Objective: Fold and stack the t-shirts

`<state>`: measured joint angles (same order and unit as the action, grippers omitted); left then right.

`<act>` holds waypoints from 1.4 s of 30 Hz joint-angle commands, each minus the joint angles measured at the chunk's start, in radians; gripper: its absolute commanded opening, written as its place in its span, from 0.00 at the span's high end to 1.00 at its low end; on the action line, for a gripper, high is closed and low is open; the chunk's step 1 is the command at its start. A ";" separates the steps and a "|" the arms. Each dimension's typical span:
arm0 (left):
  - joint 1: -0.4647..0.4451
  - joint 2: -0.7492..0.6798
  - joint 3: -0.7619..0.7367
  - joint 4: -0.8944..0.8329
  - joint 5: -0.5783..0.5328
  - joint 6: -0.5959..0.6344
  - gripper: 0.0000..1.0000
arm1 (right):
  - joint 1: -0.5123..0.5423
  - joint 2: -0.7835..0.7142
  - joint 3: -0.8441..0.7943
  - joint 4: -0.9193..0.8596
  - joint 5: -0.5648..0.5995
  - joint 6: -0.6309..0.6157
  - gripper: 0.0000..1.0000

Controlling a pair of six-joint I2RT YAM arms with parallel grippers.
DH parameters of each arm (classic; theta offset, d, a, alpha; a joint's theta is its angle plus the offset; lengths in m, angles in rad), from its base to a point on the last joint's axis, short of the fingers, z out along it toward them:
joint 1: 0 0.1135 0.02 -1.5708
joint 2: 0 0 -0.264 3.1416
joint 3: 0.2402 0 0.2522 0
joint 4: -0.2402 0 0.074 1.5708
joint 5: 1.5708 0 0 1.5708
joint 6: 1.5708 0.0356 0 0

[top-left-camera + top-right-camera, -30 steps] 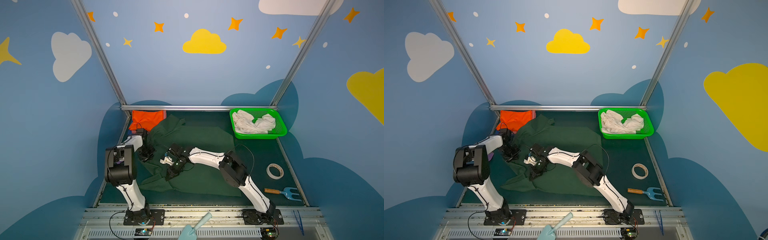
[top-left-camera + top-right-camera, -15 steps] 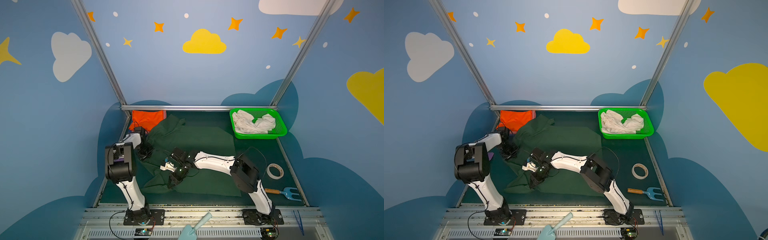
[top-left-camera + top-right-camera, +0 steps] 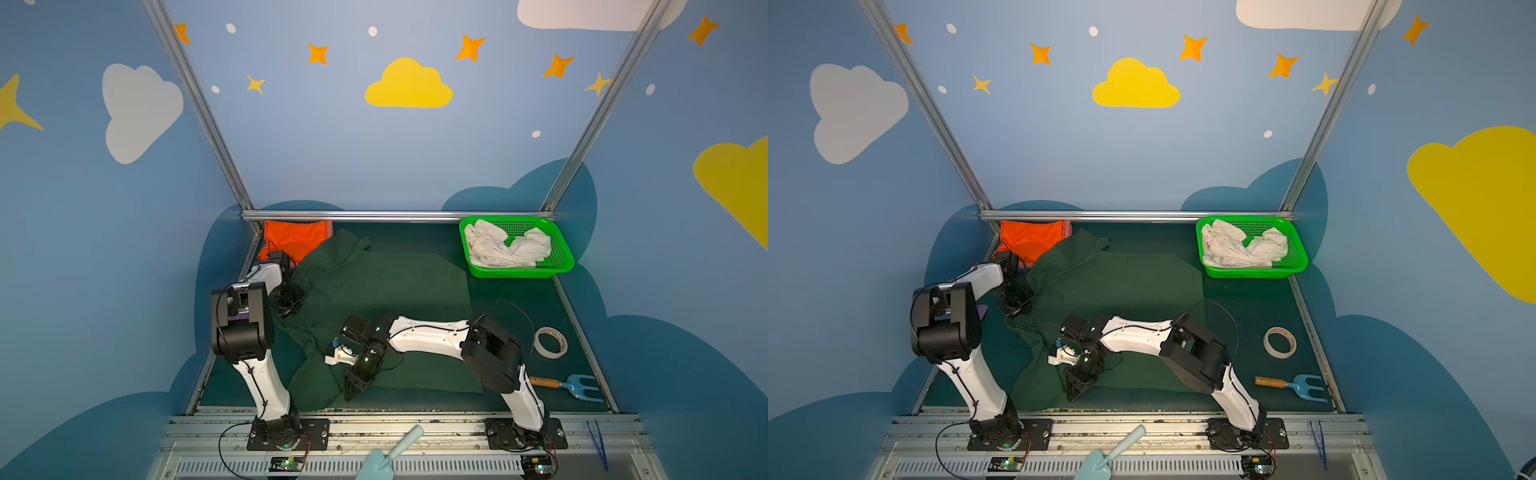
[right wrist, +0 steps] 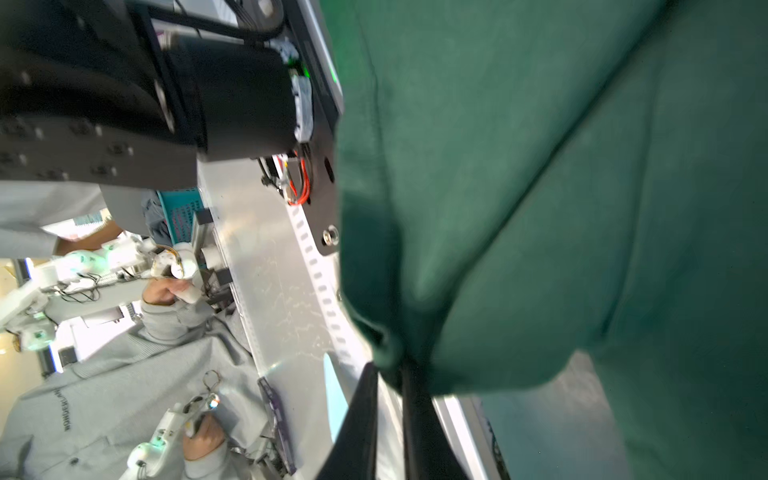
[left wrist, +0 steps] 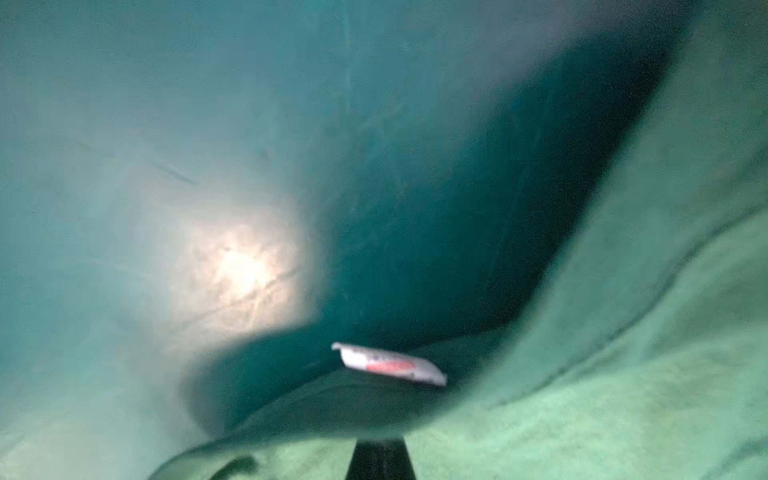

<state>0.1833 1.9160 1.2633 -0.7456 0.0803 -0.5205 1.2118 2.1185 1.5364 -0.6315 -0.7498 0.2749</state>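
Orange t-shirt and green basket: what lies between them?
A bunched corner of the dark green t-shirt, then bare mat; both top views show it.

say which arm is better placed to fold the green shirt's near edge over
Right, probably. The right gripper sits at the near edge of the dark green t-shirt with a fold pinched between its jaws; the left gripper is shut at the shirt's far left side.

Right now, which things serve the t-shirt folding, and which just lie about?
Job: dark green cloth t-shirt; folded bright orange cloth t-shirt; crumpled white cloth t-shirt; green plastic mesh basket.
Lying about: white tape roll; blue garden fork; pale blue trowel.
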 commanded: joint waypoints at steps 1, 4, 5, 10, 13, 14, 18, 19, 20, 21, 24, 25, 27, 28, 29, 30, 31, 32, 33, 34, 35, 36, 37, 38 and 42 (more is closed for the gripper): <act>0.018 0.023 0.007 -0.018 -0.069 -0.002 0.95 | 0.000 -0.066 -0.021 -0.021 -0.006 -0.007 0.74; 0.016 -0.020 0.019 -0.018 -0.050 -0.001 0.93 | -0.005 -0.094 -0.018 -0.022 0.008 -0.007 0.63; 0.016 -0.039 0.026 -0.022 -0.046 0.002 0.89 | -0.008 -0.106 -0.012 -0.020 0.010 -0.008 0.61; -0.010 -0.157 0.044 -0.055 -0.041 0.020 0.67 | -0.056 -0.144 0.000 -0.018 0.047 -0.021 0.57; -0.062 -0.248 0.016 -0.068 -0.046 0.032 0.54 | -0.129 -0.150 -0.006 -0.020 0.091 -0.025 0.57; -0.088 -0.273 0.002 -0.078 -0.051 0.039 0.50 | -0.160 -0.151 -0.010 -0.020 0.107 -0.023 0.57; -0.205 -0.327 -0.052 -0.149 -0.108 0.050 0.43 | -0.287 -0.158 -0.033 -0.007 0.187 -0.001 0.57; -0.234 -0.335 -0.068 -0.163 -0.118 0.051 0.43 | -0.312 -0.163 -0.039 -0.004 0.207 0.004 0.58; -0.263 -0.343 -0.089 -0.177 -0.135 0.049 0.43 | -0.341 -0.166 -0.046 -0.002 0.226 0.006 0.58; -0.289 -0.346 -0.106 -0.191 -0.151 0.044 0.43 | -0.364 -0.169 -0.052 0.001 0.242 0.008 0.58; -0.345 -0.351 -0.154 -0.235 -0.202 0.027 0.43 | -0.431 -0.176 -0.079 0.020 0.273 0.017 0.58; -0.359 -0.352 -0.168 -0.244 -0.218 0.018 0.43 | -0.451 -0.177 -0.093 0.029 0.276 0.020 0.58; -0.382 -0.354 -0.190 -0.257 -0.234 0.004 0.43 | -0.484 -0.179 -0.116 0.042 0.284 0.028 0.58; -0.395 -0.354 -0.196 -0.263 -0.242 -0.004 0.43 | -0.498 -0.182 -0.131 0.050 0.289 0.030 0.58; -0.406 -0.353 -0.201 -0.270 -0.252 -0.010 0.43 | -0.513 -0.185 -0.147 0.058 0.297 0.034 0.58; -0.415 -0.350 -0.203 -0.276 -0.261 -0.016 0.43 | -0.524 -0.188 -0.162 0.065 0.304 0.036 0.58; -0.425 -0.348 -0.206 -0.284 -0.271 -0.023 0.43 | -0.537 -0.190 -0.176 0.071 0.312 0.040 0.58; -0.432 -0.344 -0.207 -0.294 -0.279 -0.028 0.43 | -0.547 -0.192 -0.191 0.078 0.322 0.043 0.58; -0.439 -0.342 -0.209 -0.300 -0.285 -0.034 0.43 | -0.558 -0.192 -0.205 0.086 0.328 0.045 0.58; -0.446 -0.339 -0.214 -0.304 -0.294 -0.039 0.44 | -0.570 -0.193 -0.220 0.094 0.334 0.049 0.58; -0.450 -0.338 -0.218 -0.307 -0.300 -0.044 0.45 | -0.582 -0.189 -0.234 0.103 0.339 0.053 0.57; -0.453 -0.334 -0.223 -0.308 -0.307 -0.048 0.46 | -0.594 -0.187 -0.245 0.111 0.339 0.057 0.58; -0.454 -0.329 -0.228 -0.313 -0.315 -0.054 0.46 | -0.607 -0.180 -0.257 0.118 0.339 0.062 0.58; -0.453 -0.324 -0.234 -0.314 -0.321 -0.059 0.47 | -0.618 -0.175 -0.265 0.121 0.339 0.065 0.58; -0.454 -0.295 -0.258 -0.312 -0.359 -0.079 0.52 | -0.655 -0.167 -0.299 0.145 0.337 0.077 0.58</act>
<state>-0.2699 1.5967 1.0199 -1.0229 -0.2237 -0.5694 0.5755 1.9675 1.2675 -0.5091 -0.4442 0.3389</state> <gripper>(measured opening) 0.487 0.417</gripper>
